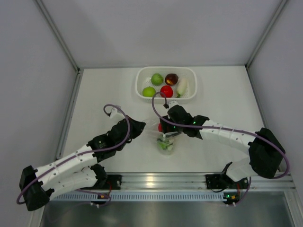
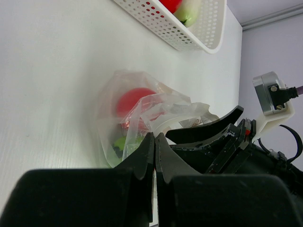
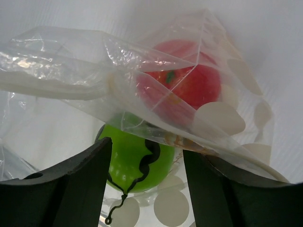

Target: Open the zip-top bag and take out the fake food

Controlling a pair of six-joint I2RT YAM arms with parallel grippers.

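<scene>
The clear zip-top bag (image 1: 166, 143) lies at the table's middle between my two grippers. In the left wrist view the bag (image 2: 142, 109) holds a red ball (image 2: 134, 100) and a green piece (image 2: 120, 142). My left gripper (image 2: 155, 138) is shut, pinching the bag's rim; in the top view the left gripper (image 1: 143, 126) sits at the bag's left. My right gripper (image 3: 147, 189) is open, its fingers on either side of a green ball with a dark wavy stripe (image 3: 135, 161). A red ball (image 3: 191, 80) lies beyond it under the film. The right gripper (image 1: 166, 131) is at the bag's top.
A white perforated basket (image 1: 140, 78) stands at the back, holding two green balls, a maroon ball, a red ball and a white elongated piece. Its corner shows in the left wrist view (image 2: 199, 40). Grey walls close the table on three sides.
</scene>
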